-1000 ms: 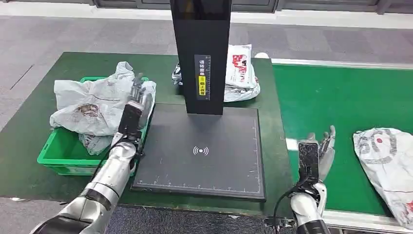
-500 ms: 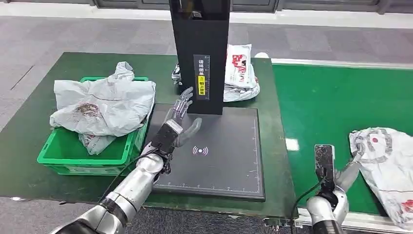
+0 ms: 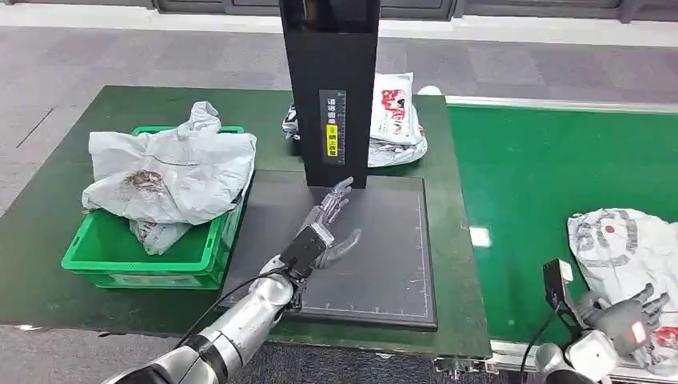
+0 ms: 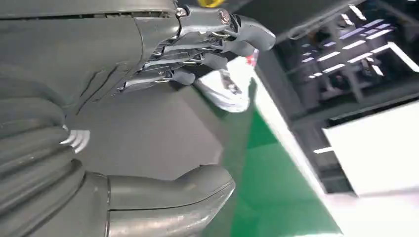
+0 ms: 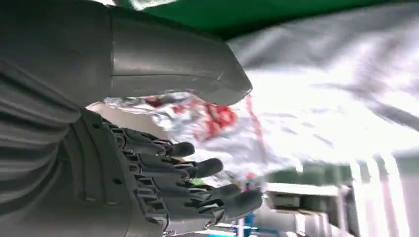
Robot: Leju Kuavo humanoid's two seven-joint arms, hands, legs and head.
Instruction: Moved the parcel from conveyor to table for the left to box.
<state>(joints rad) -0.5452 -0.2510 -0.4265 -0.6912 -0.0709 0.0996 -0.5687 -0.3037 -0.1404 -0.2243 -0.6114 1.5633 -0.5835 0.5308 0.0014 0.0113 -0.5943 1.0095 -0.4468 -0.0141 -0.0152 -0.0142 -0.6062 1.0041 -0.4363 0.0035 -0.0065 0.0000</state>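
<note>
A crumpled white-and-grey parcel (image 3: 624, 250) with red print lies on the green conveyor belt (image 3: 520, 176) at the right edge. My right hand (image 3: 628, 314) is low at the parcel's near edge, fingers apart and gripping nothing. In the right wrist view the thumb reaches over the parcel (image 5: 326, 94) while the dark fingers (image 5: 197, 168) spread beside it. My left hand (image 3: 328, 228) hovers open over the black scanner pad (image 3: 392, 248) in the middle of the table. The left wrist view has its fingers (image 4: 207, 44) and thumb (image 4: 168, 192) apart above the pad.
A green bin (image 3: 100, 252) at the table's left holds several grey bags (image 3: 168, 172). A black scanner column (image 3: 332, 88) rises behind the pad, with more parcels (image 3: 396, 120) behind it. The green table (image 3: 48, 192) meets the conveyor on the right.
My left hand swung from the bin rightward to above the pad. My right hand dropped and moved right to the parcel's near edge. The parcel drifted slightly left.
</note>
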